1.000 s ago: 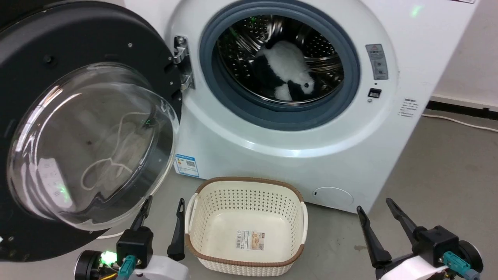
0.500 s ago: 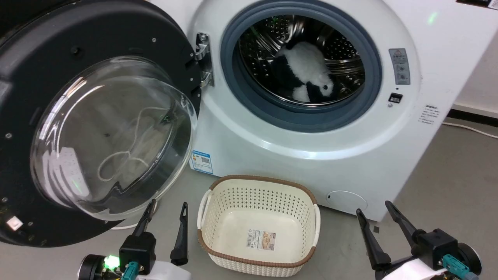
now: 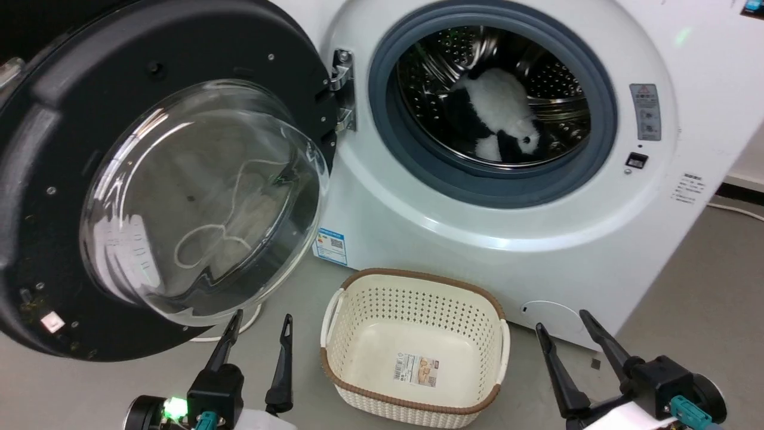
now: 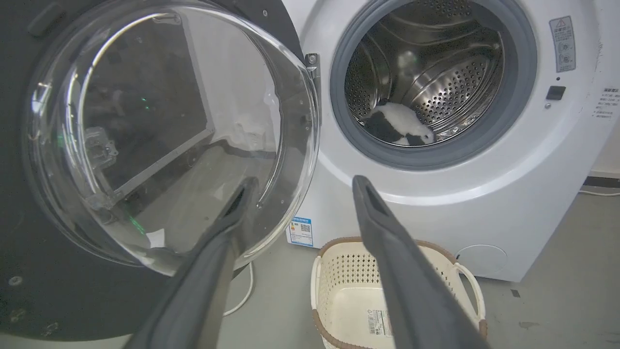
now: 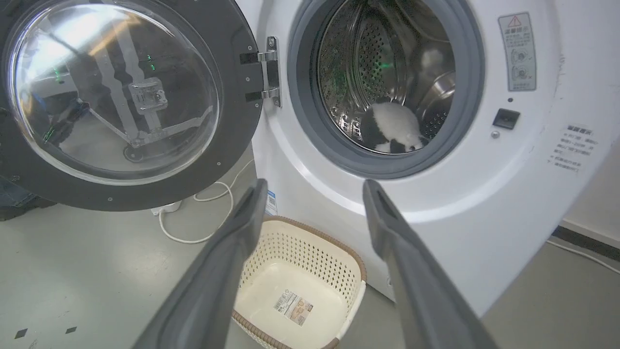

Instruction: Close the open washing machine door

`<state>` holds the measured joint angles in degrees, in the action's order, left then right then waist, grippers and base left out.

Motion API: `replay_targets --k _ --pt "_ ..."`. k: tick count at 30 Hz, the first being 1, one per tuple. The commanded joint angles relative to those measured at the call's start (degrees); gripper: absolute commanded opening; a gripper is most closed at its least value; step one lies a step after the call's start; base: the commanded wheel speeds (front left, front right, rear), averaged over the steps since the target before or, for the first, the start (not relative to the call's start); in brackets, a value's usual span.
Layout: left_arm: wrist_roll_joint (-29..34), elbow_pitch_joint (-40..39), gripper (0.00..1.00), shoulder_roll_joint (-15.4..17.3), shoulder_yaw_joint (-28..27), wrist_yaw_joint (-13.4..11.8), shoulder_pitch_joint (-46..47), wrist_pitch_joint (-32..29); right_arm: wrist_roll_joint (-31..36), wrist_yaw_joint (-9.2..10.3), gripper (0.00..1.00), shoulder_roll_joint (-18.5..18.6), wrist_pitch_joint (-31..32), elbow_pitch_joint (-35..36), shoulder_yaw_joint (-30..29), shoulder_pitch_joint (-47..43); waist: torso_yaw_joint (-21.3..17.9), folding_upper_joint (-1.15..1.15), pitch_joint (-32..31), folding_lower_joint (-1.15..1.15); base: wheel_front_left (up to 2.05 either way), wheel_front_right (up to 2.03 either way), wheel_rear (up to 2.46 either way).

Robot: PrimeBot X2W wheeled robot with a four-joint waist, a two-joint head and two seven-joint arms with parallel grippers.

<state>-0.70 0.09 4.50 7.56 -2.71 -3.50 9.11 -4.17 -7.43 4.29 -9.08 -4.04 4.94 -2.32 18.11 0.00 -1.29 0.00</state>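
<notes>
While the washing machine door hangs open at upper left, the left pincer sits wide below it. The right pincer is wide too.

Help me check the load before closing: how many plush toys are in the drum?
1: a black-and-white plush panda lies low in the steel drum. More could be hidden below the grey gasket.

door cropped left, stickers illegible (tiny)

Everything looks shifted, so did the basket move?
No. The basket still sits just left of the washer's round flap; the camera shifted, not it.
</notes>
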Motion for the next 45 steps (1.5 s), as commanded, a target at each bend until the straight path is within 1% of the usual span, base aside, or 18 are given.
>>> replay_targets --k 1,10,21,22,23,24,29,33,35,37,40,45 --pt "-0.21 -0.36 1.00 0.32 0.24 -0.36 -0.69 0.52 -0.56 -0.04 1.00 0.11 -0.55 -0.27 0.30 -0.01 0.33 0.00 -0.02 0.00 0.00 0.00 0.00" --pt "-0.24 -1.13 1.00 0.47 0.62 -1.21 -1.58 1.60 -1.43 -0.04 1.00 0.54 -1.63 -0.95 1.82 0.12 2.48 0.00 -0.04 0.00 0.00 0.00 0.00" --pt "-0.32 -1.29 1.00 0.77 1.96 -1.56 -2.11 3.15 -2.51 -0.05 1.00 1.49 -3.19 -1.47 3.05 -0.71 5.57 0.00 -0.08 0.00 0.00 0.00 0.00" --pt "-0.47 -1.23 0.56 0.76 2.04 -1.52 -2.19 3.27 -2.55 -0.05 1.00 1.48 -3.31 -1.49 3.14 -0.81 5.81 0.00 -0.08 0.00 0.00 0.00 0.00" --pt "-0.63 -1.13 0.15 0.75 2.14 -1.45 -2.29 3.39 -2.60 -0.05 1.00 1.48 -3.43 -1.51 3.24 -0.91 6.04 0.00 -0.09 0.00 0.00 0.00 0.00" --pt "-0.82 -0.96 0.00 0.74 2.25 -1.30 -2.40 3.51 -2.64 -0.05 1.00 1.47 -3.55 -1.52 3.34 -1.02 6.28 0.00 -0.10 0.00 0.00 0.00 0.00" --pt "-2.24 -1.74 0.00 0.63 1.87 -0.62 -2.18 4.11 -2.93 -0.05 1.00 1.50 -4.14 -1.48 3.58 -1.84 7.58 0.00 0.06 0.00 0.00 0.00 0.00" --pt "-4.04 -4.64 0.00 0.37 -0.59 -0.39 -1.54 4.59 -3.13 -0.05 1.00 2.21 -4.62 -1.34 3.46 -2.96 8.65 0.00 0.95 0.00 0.00 0.00 0.00" --pt "-6.48 -6.69 0.00 -0.20 -2.65 -0.48 -1.33 4.83 -3.31 -0.05 1.00 2.82 -4.86 -1.16 3.10 -3.56 9.20 0.00 1.60 0.00 0.00 0.00 0.00" --pt "-10.25 -8.58 0.00 -0.75 -6.07 -0.27 -0.58 5.07 -3.47 -0.05 1.00 3.44 -5.10 -0.83 2.76 -4.13 9.76 0.00 2.39 0.00 0.00 0.00 0.00" --pt "-13.74 -10.54 0.00 -0.97 -12.13 0.98 1.60 5.42 -3.67 -0.05 1.00 4.37 -5.46 -0.20 2.68 -4.75 10.34 0.00 3.53 0.00 0.00 0.00 0.00" --pt "-21.22 -12.24 0.00 -1.17 -23.86 3.36 6.44 5.89 -4.24 -0.06 1.00 6.00 -5.72 0.95 2.87 -4.27 9.69 0.00 6.30 0.00 0.00 0.00 0.00"
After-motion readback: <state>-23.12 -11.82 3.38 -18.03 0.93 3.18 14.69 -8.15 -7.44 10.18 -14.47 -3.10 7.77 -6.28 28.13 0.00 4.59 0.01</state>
